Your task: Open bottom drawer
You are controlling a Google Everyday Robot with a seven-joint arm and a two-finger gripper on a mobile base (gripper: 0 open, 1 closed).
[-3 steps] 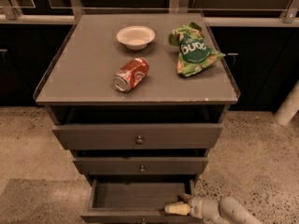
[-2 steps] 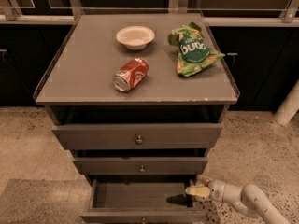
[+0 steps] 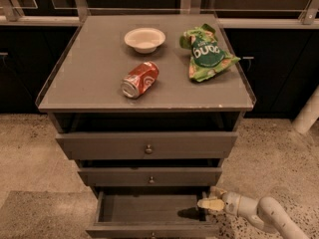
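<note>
The robot's gripper [image 3: 213, 198] hangs at the lower right of the frame with its jaws parted and nothing between them, at the right-hand wall of the bottom drawer [image 3: 149, 229]. Its white arm [image 3: 266, 217] trails off toward the bottom right corner. The bottom drawer, the lowest of three grey fronts, stands pulled well out at bottom centre, its dark interior on show. Above it sit the middle drawer [image 3: 149, 177] and the top drawer [image 3: 147, 146], each with a small round knob. On the grey table [image 3: 84, 83] above them lie a red soda can [image 3: 140, 79] on its side at centre, a white bowl [image 3: 144, 39] behind it, and a green chip bag [image 3: 205, 54] at upper right. A speckled floor [image 3: 279, 153] surrounds the unit.
</note>
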